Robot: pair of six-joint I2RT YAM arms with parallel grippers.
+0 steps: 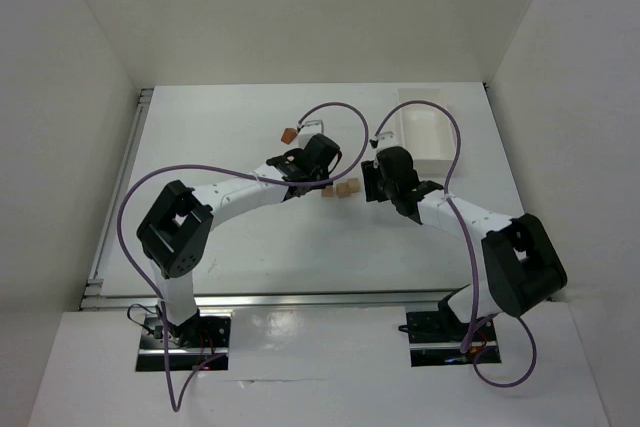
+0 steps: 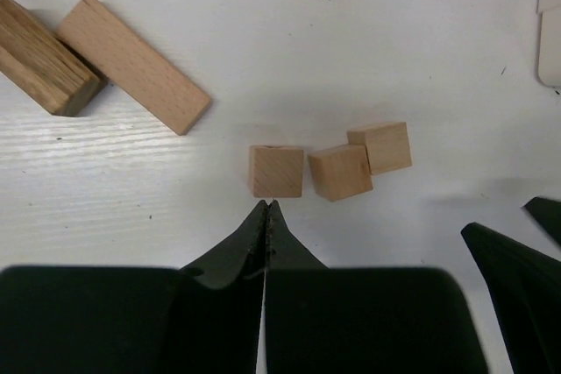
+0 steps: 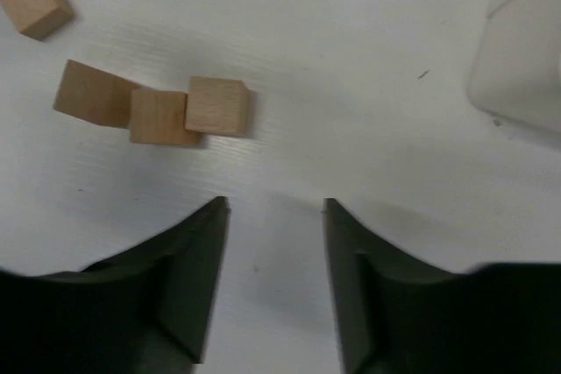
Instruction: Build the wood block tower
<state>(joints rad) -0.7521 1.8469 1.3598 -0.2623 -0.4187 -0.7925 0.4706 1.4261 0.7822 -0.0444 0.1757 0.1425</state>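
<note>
Three small light-tan cubes (image 1: 340, 189) lie side by side on the white table, none stacked. In the left wrist view they (image 2: 340, 172) lie just ahead of my left gripper (image 2: 267, 206), which is shut and empty, its tips almost touching the leftmost cube (image 2: 276, 171). My right gripper (image 3: 274, 208) is open and empty, and the cubes (image 3: 217, 106) lie up and left of it. Two longer wooden blocks (image 2: 133, 63) lie flat at the far left. In the top view a reddish-brown block (image 1: 288, 134) shows behind the left gripper (image 1: 318, 175). The right gripper (image 1: 374, 185) is to the right of the cubes.
A white plastic tray (image 1: 425, 137) stands at the back right, close behind the right gripper, and shows at the right edge of the right wrist view (image 3: 526, 67). White walls enclose the table on three sides. The right gripper's fingers (image 2: 508, 269) show in the left wrist view.
</note>
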